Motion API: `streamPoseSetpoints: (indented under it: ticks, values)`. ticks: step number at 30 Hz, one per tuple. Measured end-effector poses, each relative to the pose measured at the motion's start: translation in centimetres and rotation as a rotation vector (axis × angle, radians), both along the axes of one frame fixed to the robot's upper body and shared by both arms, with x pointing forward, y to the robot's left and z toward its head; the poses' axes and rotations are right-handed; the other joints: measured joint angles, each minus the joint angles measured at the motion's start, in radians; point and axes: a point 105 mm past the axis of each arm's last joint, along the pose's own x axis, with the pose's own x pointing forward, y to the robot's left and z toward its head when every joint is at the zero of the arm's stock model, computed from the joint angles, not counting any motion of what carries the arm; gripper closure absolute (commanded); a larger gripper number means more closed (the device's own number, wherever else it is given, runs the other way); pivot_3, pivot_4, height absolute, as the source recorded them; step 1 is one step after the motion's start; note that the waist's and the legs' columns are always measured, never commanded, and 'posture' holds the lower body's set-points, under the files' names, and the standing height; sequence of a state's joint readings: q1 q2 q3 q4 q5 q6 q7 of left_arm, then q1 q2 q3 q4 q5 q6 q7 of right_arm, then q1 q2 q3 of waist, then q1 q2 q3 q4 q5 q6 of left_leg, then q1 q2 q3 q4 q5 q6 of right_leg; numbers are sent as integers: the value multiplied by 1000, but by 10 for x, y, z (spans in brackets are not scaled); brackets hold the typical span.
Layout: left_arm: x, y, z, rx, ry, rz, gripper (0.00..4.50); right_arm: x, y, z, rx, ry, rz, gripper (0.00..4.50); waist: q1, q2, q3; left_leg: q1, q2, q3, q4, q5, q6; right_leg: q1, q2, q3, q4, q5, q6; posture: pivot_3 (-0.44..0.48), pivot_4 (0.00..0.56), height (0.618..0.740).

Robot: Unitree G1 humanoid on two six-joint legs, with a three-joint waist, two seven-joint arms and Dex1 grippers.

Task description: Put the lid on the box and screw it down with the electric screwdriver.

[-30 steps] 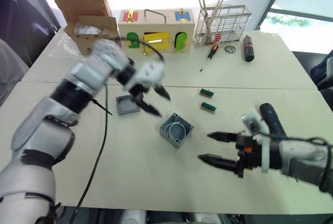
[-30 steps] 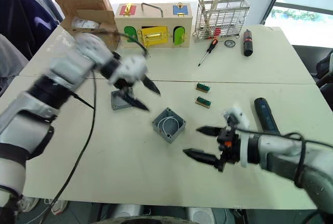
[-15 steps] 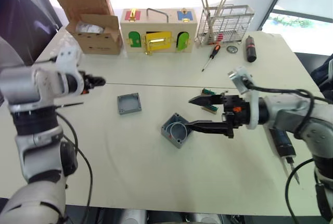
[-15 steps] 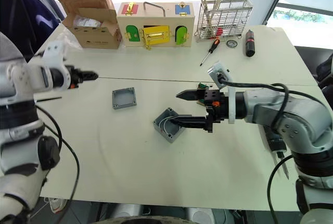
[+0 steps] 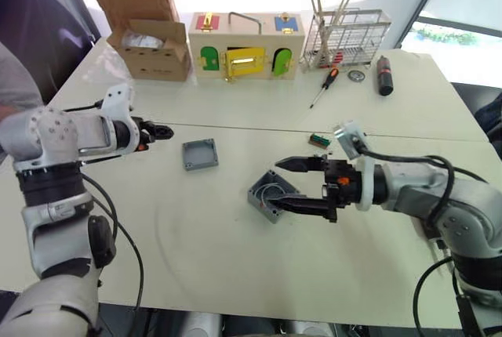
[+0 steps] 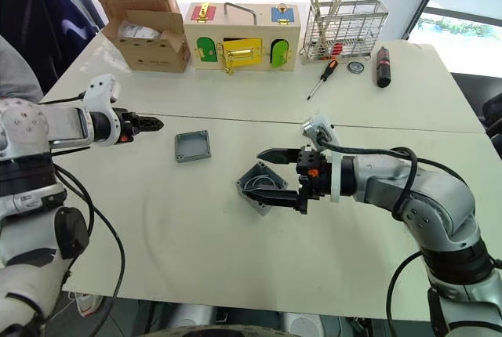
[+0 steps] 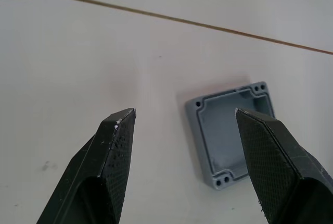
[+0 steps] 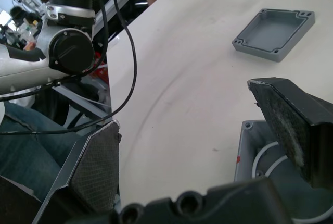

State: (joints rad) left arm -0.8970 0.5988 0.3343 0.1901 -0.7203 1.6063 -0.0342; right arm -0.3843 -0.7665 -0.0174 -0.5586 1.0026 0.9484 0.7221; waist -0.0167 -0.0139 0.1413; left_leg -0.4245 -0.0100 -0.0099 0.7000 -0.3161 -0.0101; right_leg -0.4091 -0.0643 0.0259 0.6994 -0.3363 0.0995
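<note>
my right gripper [image 6: 271,174] is spread wide above the small square grey plastic box [image 6: 260,188] with white wires. my left gripper [image 7: 182,122] is released, the grey square lid [image 5: 200,154] at its 3 o'clock, untouched.

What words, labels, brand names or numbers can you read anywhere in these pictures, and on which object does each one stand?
None can be read.
Cardboard carton: faint dark print on its front, too small to read.
Black cylinder: a red marking, not legible as text.
Box: a small red mark on its side, no letters visible.
</note>
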Motion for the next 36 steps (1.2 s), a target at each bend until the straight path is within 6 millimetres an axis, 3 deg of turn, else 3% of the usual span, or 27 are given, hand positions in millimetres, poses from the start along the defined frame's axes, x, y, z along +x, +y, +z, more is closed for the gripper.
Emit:
streamPoseSetpoints:
  ticks: [5, 8, 23, 26, 30, 31, 36]
  values:
    - [-2, -24, -23, 7, 137, -107, 1390, -2, 4, -2, 25, -8, -41, 0, -2, 0, 0, 0, 0, -1, 0, 0, 0, 0, 0, -1, 0, 0, 0, 0, 150, 740]
    - [-4, -23, -35, 27, 207, -104, 1390, -3, 3, -4, 40, 4, -77, 0, -3, 0, 0, 0, 0, -2, 0, 0, 0, 0, 1, -1, 0, 0, 0, 0, 150, 740]
    - [14, -30, -43, 104, 326, -49, 1390, -5, 8, -2, 90, 9, -166, 0, 2, 0, 0, 3, -3, -2, 0, 0, 0, 3, 1, -2, 0, 0, 0, 0, 150, 740]
    - [17, -29, -45, 132, 334, -53, 2285, -5, 9, -2, 96, 8, -174, 0, 3, 0, 0, 6, -3, -2, -1, 0, 0, 6, 1, -2, -1, 0, 0, 0, 150, 740]
    - [19, -31, -48, 148, 337, -76, 4237, -4, 10, -2, 103, 8, -190, 0, 4, 0, 0, 6, -4, -2, -1, 0, 0, 6, 1, -2, -1, 0, 0, 0, 150, 740]
    - [20, -33, -47, 139, 338, -83, 4461, -3, 10, -2, 104, 8, -194, 0, 3, 0, 0, 6, -4, -2, -1, 0, 0, 6, 1, -2, -1, 0, 0, 0, 150, 740]
    - [21, -33, -48, 135, 344, -92, 4461, -3, 9, -3, 107, 11, -208, 0, 3, 1, 0, 7, -4, -2, -1, 0, 0, 7, 0, -2, -1, 0, 0, 0, 150, 740]
